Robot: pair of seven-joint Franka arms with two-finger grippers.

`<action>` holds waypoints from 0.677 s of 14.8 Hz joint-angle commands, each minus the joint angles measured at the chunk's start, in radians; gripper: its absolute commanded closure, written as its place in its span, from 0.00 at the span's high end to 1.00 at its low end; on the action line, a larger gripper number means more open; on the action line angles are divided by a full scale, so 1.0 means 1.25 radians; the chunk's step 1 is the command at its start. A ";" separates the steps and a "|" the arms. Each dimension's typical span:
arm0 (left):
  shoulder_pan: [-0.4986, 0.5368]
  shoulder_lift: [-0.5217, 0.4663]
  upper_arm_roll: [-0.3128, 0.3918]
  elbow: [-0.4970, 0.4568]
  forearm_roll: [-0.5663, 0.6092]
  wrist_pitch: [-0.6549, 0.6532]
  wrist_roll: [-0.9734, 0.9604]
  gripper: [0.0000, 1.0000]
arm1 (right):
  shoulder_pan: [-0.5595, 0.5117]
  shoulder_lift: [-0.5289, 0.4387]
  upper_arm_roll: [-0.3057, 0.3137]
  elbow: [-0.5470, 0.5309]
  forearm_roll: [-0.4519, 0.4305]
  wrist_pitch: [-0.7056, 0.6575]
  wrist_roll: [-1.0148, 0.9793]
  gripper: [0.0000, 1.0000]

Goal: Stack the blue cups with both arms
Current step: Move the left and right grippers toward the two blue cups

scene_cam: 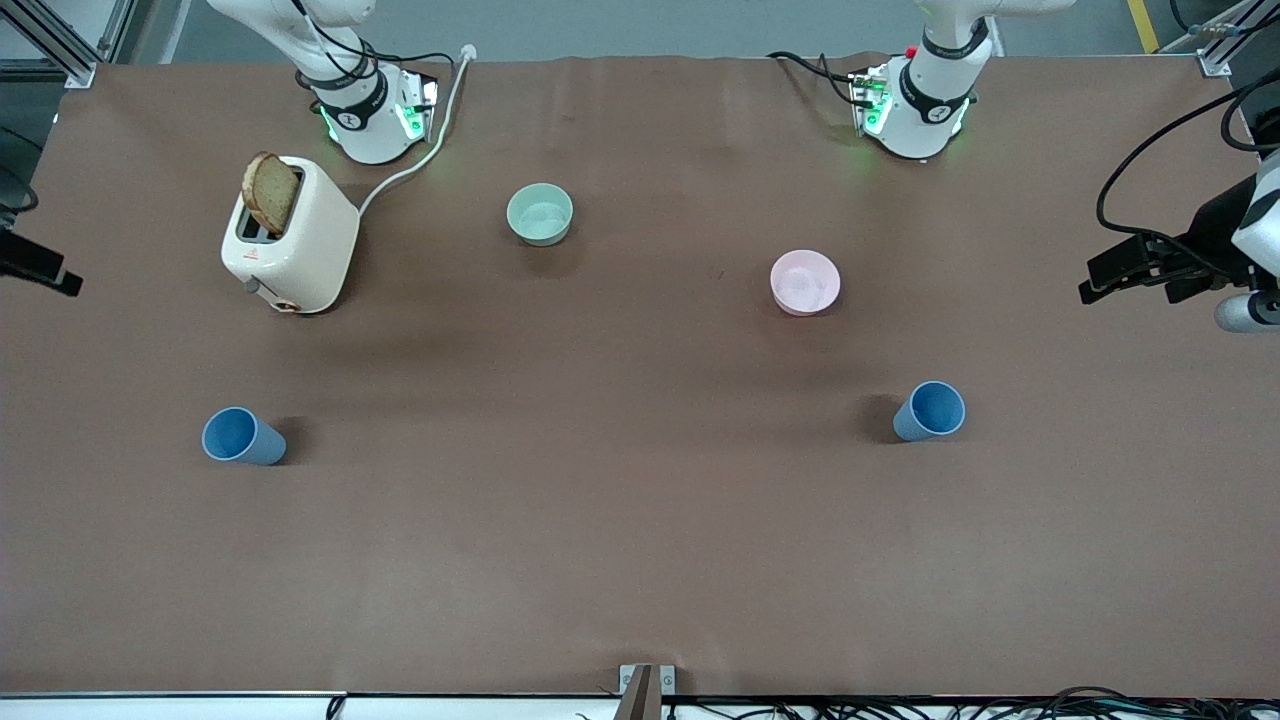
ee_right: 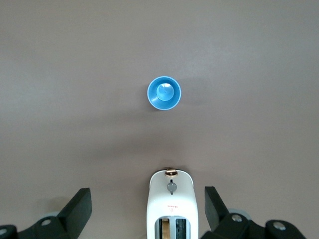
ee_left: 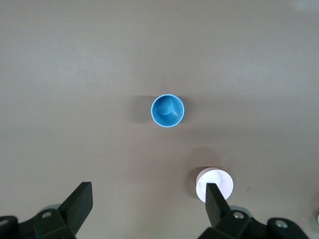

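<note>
Two blue cups stand upright on the brown table. One cup (scene_cam: pixel 243 436) is toward the right arm's end, nearer the front camera than the toaster. The other cup (scene_cam: pixel 930 411) is toward the left arm's end, nearer the front camera than the pink bowl. My left gripper (ee_left: pixel 147 196) is open and empty, high over the table, with its cup (ee_left: pixel 167 110) well below it. My right gripper (ee_right: pixel 147 195) is open and empty, high over the toaster, with its cup (ee_right: pixel 164 93) well below. The arm bases (scene_cam: pixel 365 110) (scene_cam: pixel 925 100) and parts of both grippers show in the front view.
A white toaster (scene_cam: pixel 295 240) with a slice of bread (scene_cam: pixel 270 192) stands near the right arm's base, also in the right wrist view (ee_right: pixel 171 204). A mint-green bowl (scene_cam: pixel 540 213) and a pink bowl (scene_cam: pixel 805 282) (ee_left: pixel 214 183) sit mid-table. Black gear (scene_cam: pixel 1150 265) juts in at the table's end.
</note>
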State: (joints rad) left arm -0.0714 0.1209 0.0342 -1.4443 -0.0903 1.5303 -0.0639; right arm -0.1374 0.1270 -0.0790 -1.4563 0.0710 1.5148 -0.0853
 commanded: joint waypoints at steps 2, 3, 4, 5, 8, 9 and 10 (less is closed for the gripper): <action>0.000 0.077 -0.002 0.002 -0.008 0.003 0.003 1.00 | -0.048 0.081 0.006 0.003 0.063 0.043 -0.009 1.00; -0.004 0.098 -0.003 -0.001 -0.005 0.016 0.003 1.00 | -0.054 0.099 0.006 0.003 0.065 0.055 -0.013 1.00; -0.005 0.126 -0.003 -0.009 -0.005 0.052 0.003 1.00 | -0.061 0.119 0.006 0.003 0.066 0.073 -0.035 1.00; -0.004 0.150 -0.003 -0.025 -0.005 0.088 0.003 1.00 | -0.066 0.144 0.006 0.002 0.068 0.099 -0.069 1.00; -0.013 0.176 -0.005 -0.139 -0.003 0.234 0.002 1.00 | -0.106 0.227 0.006 0.000 0.134 0.170 -0.162 1.00; -0.020 0.183 -0.005 -0.173 0.003 0.265 0.001 1.00 | -0.107 0.248 0.006 -0.004 0.136 0.192 -0.170 1.00; -0.023 0.194 -0.006 -0.194 0.005 0.289 0.001 1.00 | -0.107 0.264 0.007 -0.014 0.136 0.224 -0.173 1.00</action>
State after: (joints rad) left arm -0.0878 0.3824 0.0289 -1.6046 -0.0903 1.8306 -0.0639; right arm -0.2547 0.4203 -0.0812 -1.4646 0.2138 1.7472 -0.2700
